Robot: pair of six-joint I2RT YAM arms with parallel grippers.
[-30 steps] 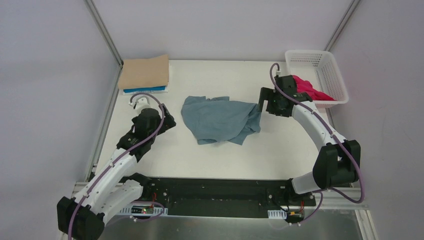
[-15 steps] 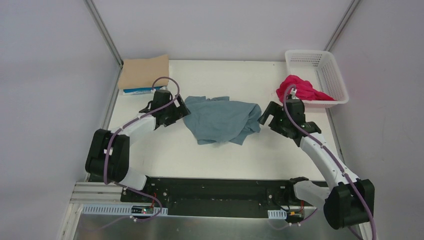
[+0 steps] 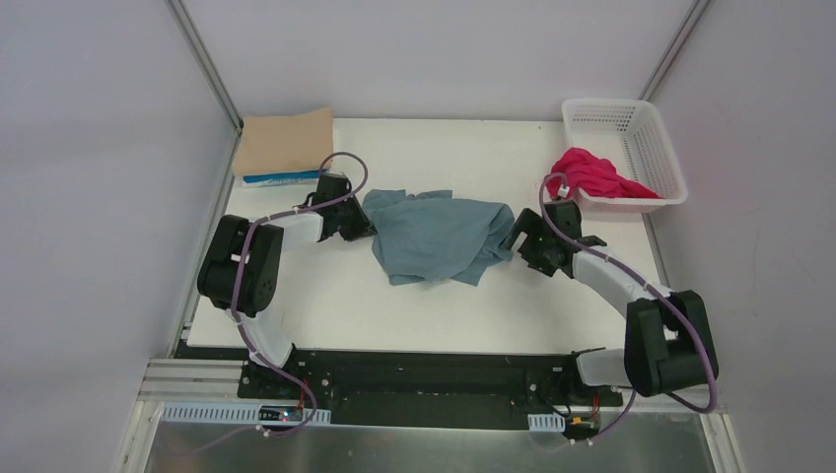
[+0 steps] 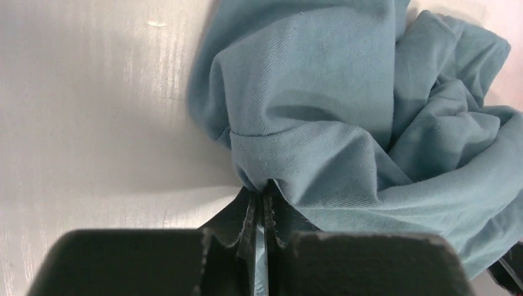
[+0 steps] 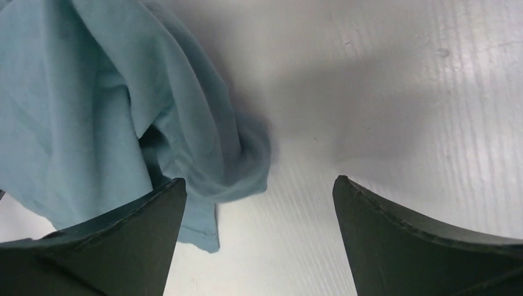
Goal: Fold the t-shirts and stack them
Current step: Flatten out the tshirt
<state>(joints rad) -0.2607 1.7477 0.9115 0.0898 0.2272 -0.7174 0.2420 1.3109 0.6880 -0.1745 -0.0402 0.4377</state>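
Observation:
A dusty teal-blue t-shirt [image 3: 434, 236] lies crumpled mid-table. My left gripper [image 3: 363, 225] is at its left edge, shut on a pinch of the cloth; the left wrist view shows teal fabric [image 4: 321, 123] squeezed between the closed jaws of this gripper [image 4: 265, 192]. My right gripper [image 3: 513, 239] sits low at the shirt's right edge and stands open. In the right wrist view a bunched corner of the shirt [image 5: 203, 148] lies by the left finger of that gripper [image 5: 259, 180]. A tan t-shirt [image 3: 286, 143] is folded on a bright blue one [image 3: 286, 178] at the back left. A magenta-red t-shirt [image 3: 592, 172] hangs from the basket.
The white lattice basket [image 3: 651, 128] stands at the back right corner. Metal frame posts rise at both back corners. Bare white table [image 3: 434, 315] lies between the teal shirt and the arm bases.
My left arm swung in to the teal shirt's left edge and shut on it. My right arm came down at the shirt's right edge, still open.

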